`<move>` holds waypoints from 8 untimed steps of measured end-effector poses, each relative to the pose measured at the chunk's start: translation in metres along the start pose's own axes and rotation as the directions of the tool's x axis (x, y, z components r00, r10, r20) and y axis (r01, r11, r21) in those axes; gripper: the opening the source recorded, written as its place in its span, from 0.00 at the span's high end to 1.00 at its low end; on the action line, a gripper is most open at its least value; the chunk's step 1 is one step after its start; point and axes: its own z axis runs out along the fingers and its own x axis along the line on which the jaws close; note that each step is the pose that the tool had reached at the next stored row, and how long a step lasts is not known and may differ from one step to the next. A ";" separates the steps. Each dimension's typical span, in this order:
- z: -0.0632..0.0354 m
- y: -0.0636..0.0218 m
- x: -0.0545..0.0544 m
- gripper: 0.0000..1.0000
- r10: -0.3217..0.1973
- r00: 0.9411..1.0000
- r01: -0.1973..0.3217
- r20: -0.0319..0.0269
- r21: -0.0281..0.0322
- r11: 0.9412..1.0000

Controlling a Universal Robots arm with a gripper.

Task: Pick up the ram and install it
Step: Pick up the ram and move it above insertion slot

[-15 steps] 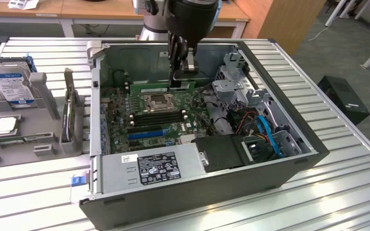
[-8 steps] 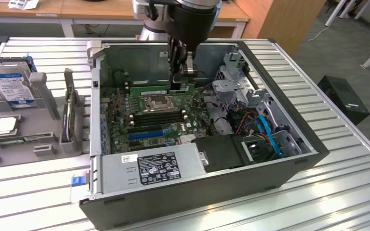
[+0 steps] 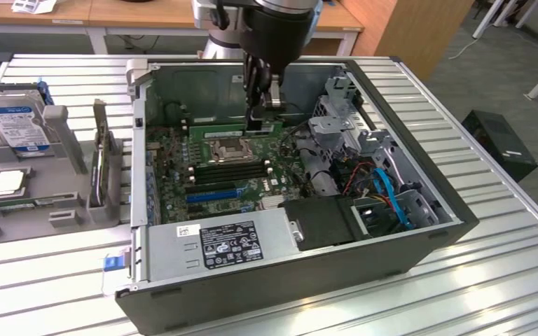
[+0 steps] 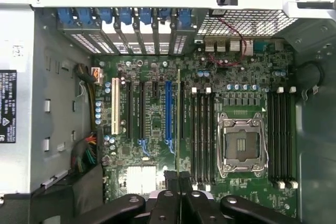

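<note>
With the ram (image 3: 218, 131) clenched edge-down in the claw (image 3: 263, 120) above the motherboard (image 4: 157, 124) inside the open computer case (image 3: 250, 287), it is best held parallel to the black memory slots (image 4: 202, 129), centred over one, and pressed down evenly

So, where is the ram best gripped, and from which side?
Probably by its upper long edge, from straight above, pinching the two flat faces. The ram is thin and hangs on edge, and its lower edge must stay free for a memory slot. The gripper is shut on it that way.
</note>
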 end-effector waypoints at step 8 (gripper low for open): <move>0.0043 0.0001 -0.013 0.88 0.000 1.000 0.000 0.000 0.000 1.000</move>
